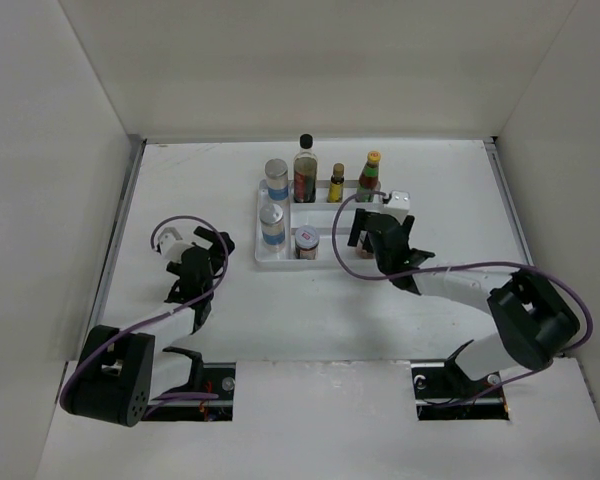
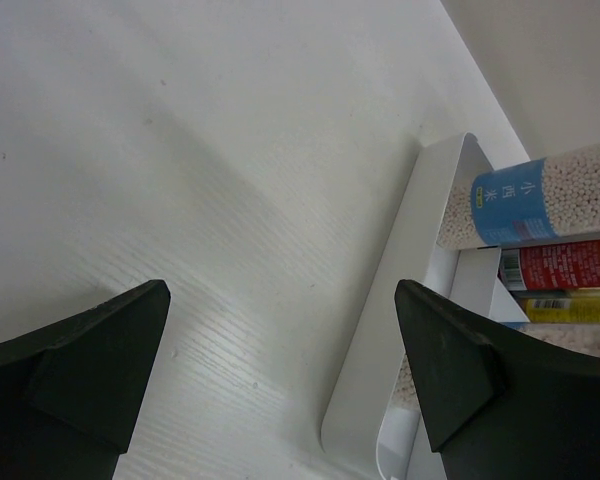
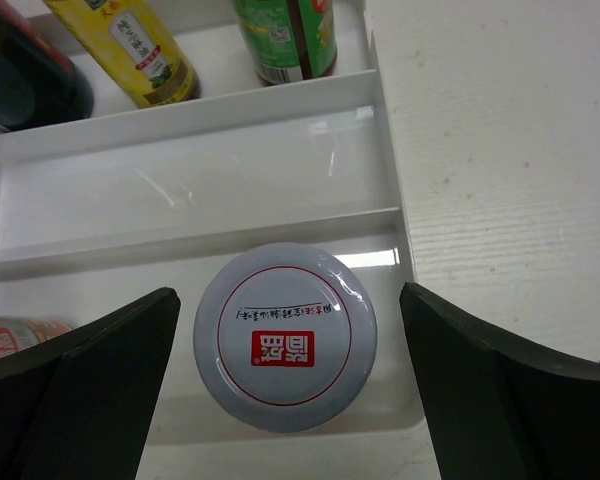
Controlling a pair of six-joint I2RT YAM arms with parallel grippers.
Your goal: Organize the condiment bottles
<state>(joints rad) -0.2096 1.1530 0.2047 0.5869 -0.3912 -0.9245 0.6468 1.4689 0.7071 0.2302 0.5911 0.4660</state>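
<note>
The white divided tray holds two grey-lidded blue-labelled jars, the tall black-capped dark bottle, the small yellow bottle, the yellow-capped bottle and two white-lidded jars. My right gripper is open above the tray's front right compartment. In the right wrist view it straddles the second white-lidded jar without touching it. My left gripper is open and empty over bare table left of the tray; in its wrist view it faces the tray wall.
White enclosure walls stand on the left, back and right. Purple cables loop over both arms. The left wrist view shows a blue-labelled jar inside the tray. The right wrist view shows the yellow bottle and a green-labelled bottle in the far row.
</note>
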